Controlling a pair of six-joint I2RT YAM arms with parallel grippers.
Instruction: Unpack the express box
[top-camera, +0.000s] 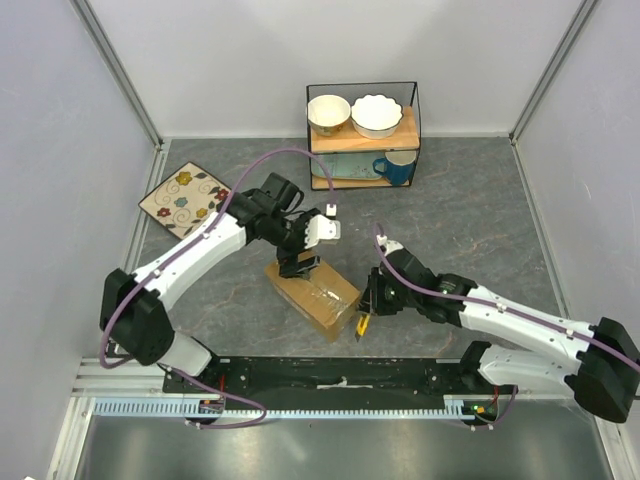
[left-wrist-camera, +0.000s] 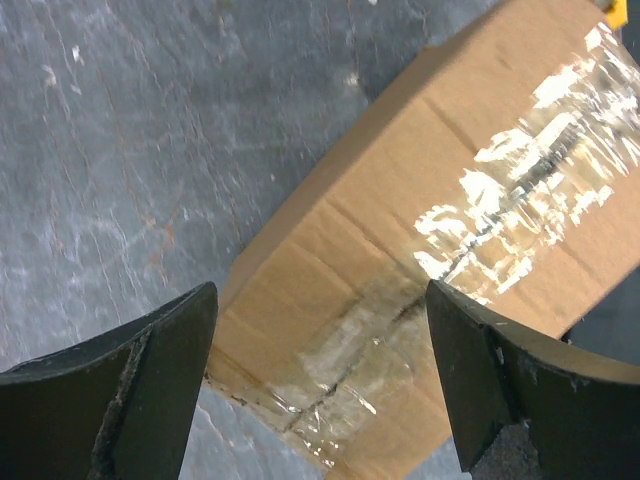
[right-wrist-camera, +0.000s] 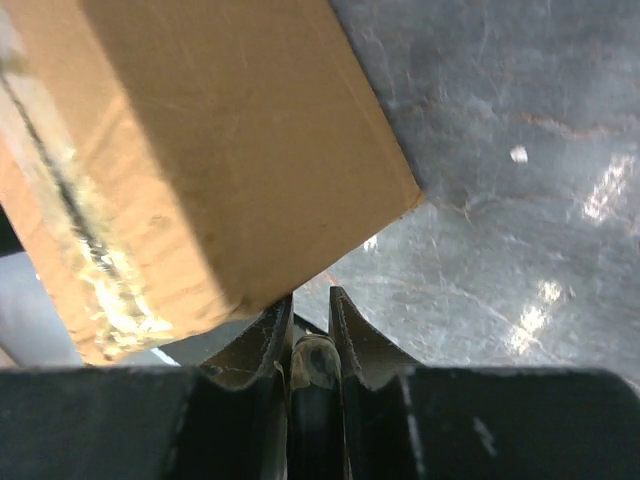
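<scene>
Because pale grey wall panels (top-camera: 250, 60) close in the dark marbled grey tabletop (top-camera: 470, 220) on three sides, everything happens mid-table. There the brown cardboard express box (top-camera: 312, 290) lies flat, its taped top seam unbroken, with its long axis running diagonally from far-left to near-right. The left gripper (top-camera: 298, 264) hangs right over the far-left end, fingers spread wide to either side of it and holding nothing. The right gripper (top-camera: 366, 305) sits just beside the near-right corner, pinched on a yellow utility knife (top-camera: 360, 326). I'd judge the tape has to be slit along that axis, and the knife arm is the one placed to start.
</scene>
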